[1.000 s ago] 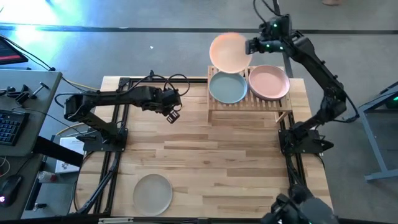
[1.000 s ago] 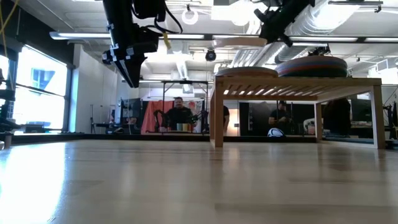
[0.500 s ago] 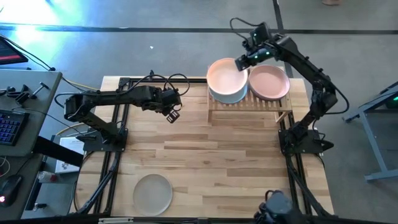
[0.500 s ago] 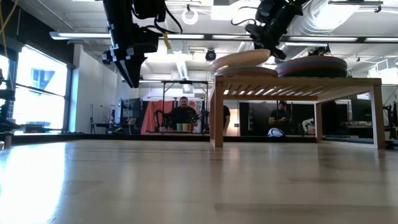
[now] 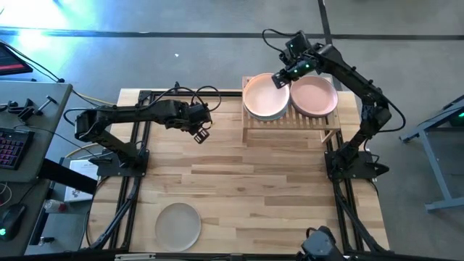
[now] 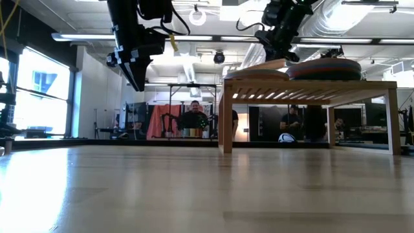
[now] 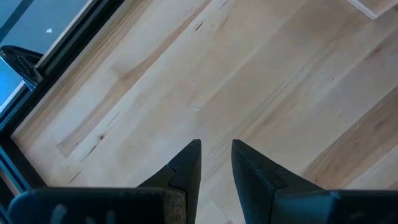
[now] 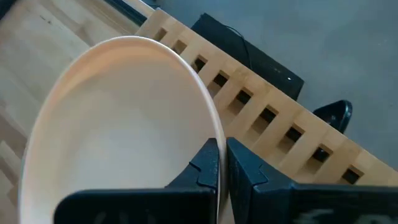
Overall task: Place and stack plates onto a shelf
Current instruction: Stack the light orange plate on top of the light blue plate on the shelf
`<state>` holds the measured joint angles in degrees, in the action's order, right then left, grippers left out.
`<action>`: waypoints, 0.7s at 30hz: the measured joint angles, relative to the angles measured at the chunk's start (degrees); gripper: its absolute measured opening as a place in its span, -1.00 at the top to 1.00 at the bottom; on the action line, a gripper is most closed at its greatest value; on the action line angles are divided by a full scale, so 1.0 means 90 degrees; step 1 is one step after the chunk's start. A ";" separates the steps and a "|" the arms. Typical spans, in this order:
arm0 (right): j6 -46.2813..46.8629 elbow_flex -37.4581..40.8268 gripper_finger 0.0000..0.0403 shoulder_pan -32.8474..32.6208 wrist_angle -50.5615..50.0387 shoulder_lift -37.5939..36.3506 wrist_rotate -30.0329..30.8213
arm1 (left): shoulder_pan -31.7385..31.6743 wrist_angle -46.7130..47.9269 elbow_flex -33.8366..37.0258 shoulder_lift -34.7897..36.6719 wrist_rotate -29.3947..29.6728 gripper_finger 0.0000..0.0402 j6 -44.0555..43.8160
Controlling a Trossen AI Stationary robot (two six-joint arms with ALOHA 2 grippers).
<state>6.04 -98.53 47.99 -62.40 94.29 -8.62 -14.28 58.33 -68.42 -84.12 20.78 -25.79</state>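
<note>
peach plate [image 5: 264, 96]: mostly covers the plate beneath, blue rim showing | pink plate [image 5: 315, 96]: hides the stack under it from above | peach plate in right wrist view [image 8: 118, 130]: cut off at the edge | grey plate [image 5: 178, 225]: nearly cut by the edge | people past shelf [image 6: 309, 87]: too small

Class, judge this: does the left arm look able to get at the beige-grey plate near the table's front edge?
Probably yes: the left gripper hangs open and empty, and only bare table lies between it and the beige-grey plate.
</note>
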 joint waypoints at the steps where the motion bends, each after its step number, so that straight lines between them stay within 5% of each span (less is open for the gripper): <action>1: 0.0000 0.0003 1.00 0.0000 0.0000 -0.0037 0.0006 | 0.0000 0.0000 0.0000 0.0000 -0.0001 0.61 0.0056; 21: 0.0324 0.0003 1.00 -0.0402 0.0027 -0.0454 0.0878 | 0.0000 0.0000 0.0000 0.0000 0.0000 0.61 0.0106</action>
<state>8.96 -98.50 44.37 -62.16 90.21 -0.71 -14.28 58.33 -68.42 -84.12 20.78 -24.84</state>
